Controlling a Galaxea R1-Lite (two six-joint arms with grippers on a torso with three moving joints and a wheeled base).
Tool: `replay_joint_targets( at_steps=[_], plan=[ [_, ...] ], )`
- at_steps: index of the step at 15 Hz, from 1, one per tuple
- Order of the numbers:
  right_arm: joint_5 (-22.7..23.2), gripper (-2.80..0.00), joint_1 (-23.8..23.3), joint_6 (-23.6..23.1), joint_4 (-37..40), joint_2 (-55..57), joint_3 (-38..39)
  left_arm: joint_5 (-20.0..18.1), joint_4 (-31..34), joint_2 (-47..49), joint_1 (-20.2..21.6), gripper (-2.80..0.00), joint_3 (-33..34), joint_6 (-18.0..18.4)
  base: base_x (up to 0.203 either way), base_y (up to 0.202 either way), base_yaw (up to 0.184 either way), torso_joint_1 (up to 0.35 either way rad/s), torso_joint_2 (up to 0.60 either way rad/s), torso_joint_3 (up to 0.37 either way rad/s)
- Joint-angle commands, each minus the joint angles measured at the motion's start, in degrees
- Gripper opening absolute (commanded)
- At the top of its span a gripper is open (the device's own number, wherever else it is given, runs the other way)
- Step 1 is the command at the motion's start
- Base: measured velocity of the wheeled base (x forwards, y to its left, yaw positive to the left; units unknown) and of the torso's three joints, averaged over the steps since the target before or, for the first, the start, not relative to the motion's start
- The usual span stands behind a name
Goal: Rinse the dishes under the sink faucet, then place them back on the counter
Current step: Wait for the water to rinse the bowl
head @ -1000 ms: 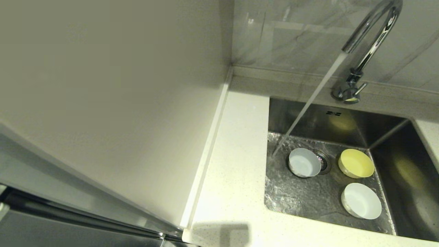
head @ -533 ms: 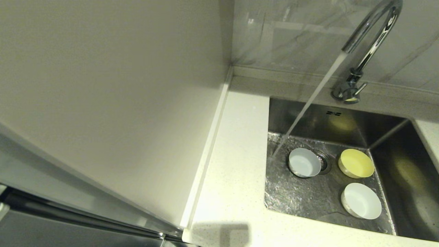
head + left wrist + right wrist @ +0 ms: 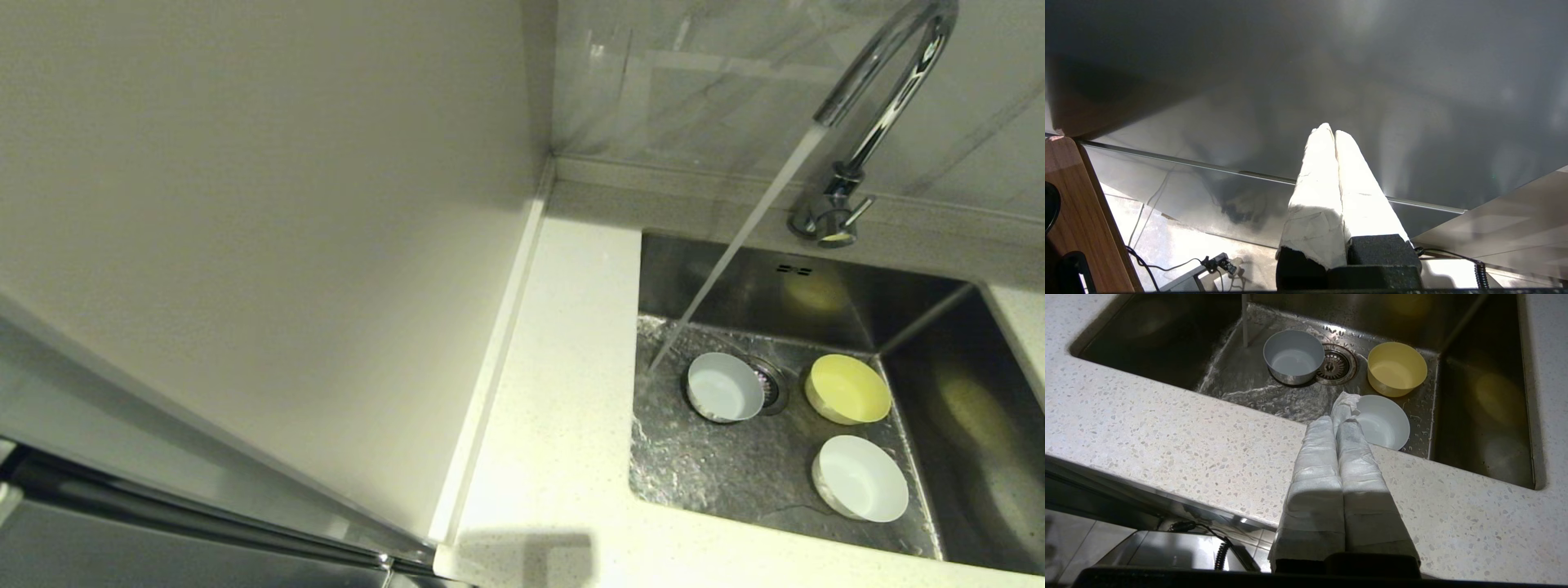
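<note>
Right wrist view is showing my right gripper [image 3: 1340, 416] hanging before the counter [image 3: 1167, 433] edge, fingers pressed together on nothing; the left gripper [image 3: 1331, 132], also closed, is sitting parked away from the sink [image 3: 939, 327]. Faucet [image 3: 890, 73] water is striking the floor just beside the bluish bowl [image 3: 722, 386]. I'm judging that bowl the easiest first grab: spread the fingers, pinch its rim, tilt it into the stream.
</note>
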Motion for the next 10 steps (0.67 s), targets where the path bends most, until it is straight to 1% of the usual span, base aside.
replay_joint_targets(
  at_steps=[1,10],
  plan=[
    [0.07,-2.80,0.00,-0.05,-0.02,0.07,0.01,0.00,-0.02,0.00,-0.04,-2.80,0.18,-0.02,0.000,0.000,0.000,0.000,0.00,0.000],
    [0.06,-2.80,0.00,-0.04,-0.02,0.07,0.01,0.00,-0.02,0.00,-0.06,-2.80,0.18,-0.02,0.000,0.000,0.000,0.000,0.00,0.000]
  ],
)
